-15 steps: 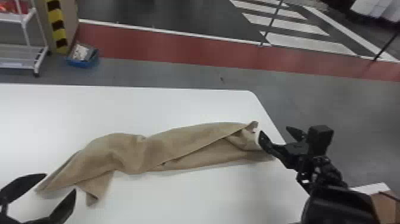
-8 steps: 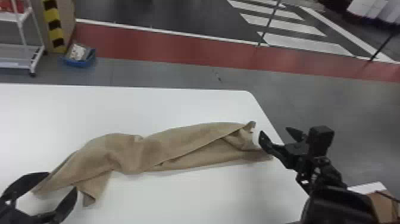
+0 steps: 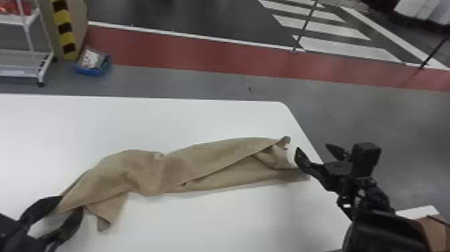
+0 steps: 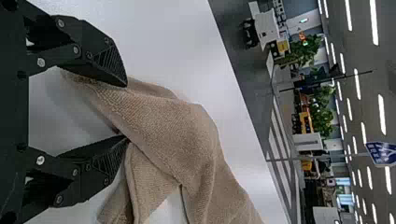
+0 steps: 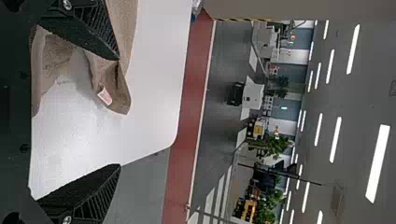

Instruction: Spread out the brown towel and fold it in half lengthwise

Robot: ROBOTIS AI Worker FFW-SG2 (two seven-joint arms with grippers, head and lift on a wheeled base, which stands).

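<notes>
Head view: a rumpled brown towel (image 3: 201,164) stretches across a white desk (image 3: 207,224), the left hand (image 3: 72,203) closing on one end, the right hand (image 3: 311,148) open near the other.

Head view looks down, close wrist views across, the same white table (image 3: 201,221).

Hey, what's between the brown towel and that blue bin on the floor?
The head view shows it: beyond the towel comes a stretch of bare white tabletop, then a strip of grey floor, up to the bin.
</notes>
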